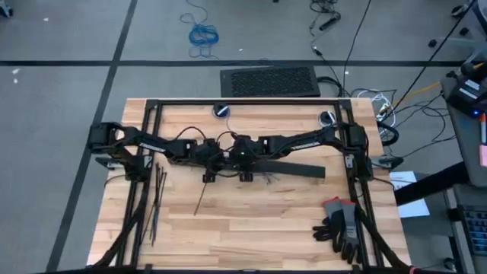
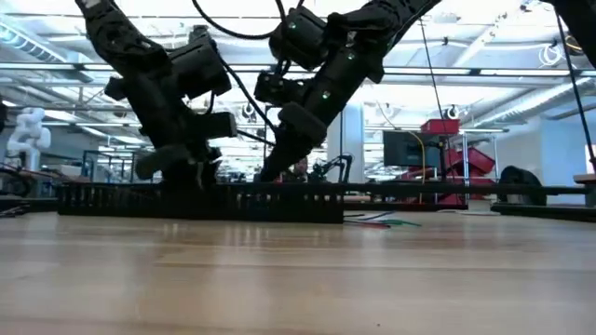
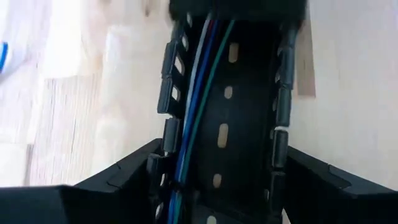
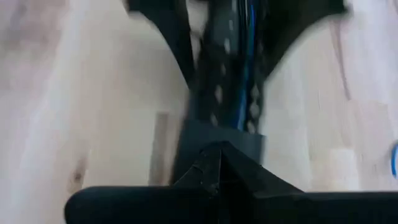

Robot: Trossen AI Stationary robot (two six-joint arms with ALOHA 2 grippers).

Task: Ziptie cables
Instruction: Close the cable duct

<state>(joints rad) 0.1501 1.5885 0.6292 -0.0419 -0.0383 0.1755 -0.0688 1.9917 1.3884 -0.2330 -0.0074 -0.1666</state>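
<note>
A long black slotted bar (image 1: pixel 297 169) lies across the middle of the table. The blue, green and pale grey cables (image 3: pixel 199 93) run along its channel, and their splayed ends (image 1: pixel 270 180) stick out at its right end. My left gripper (image 1: pixel 209 173) is down near the bar's middle, its fingers on either side of the bar. My right gripper (image 1: pixel 245 173) stands just to the right of it, shut, with its tips on a smooth black strip over the channel. Several zipties (image 1: pixel 158 190) lie at the left. One more ziptie (image 1: pixel 199 202) lies slanted below the grippers. My left gripper takes the bar between its two fingers, one on each toothed side wall (image 3: pixel 163 134), from above and across the bar. The bar lies flat on the table. My right gripper comes down steeply with its shut fingertips (image 4: pixel 217 152) on the smooth black strip. The fingers themselves hide what they touch.
A pair of grey and red gloves (image 1: pixel 341 224) lies at the near right. The black frame rail (image 1: pixel 243 103) runs along the far edge, with more rails down both sides. Bare wood lies between the zipties and the gloves.
</note>
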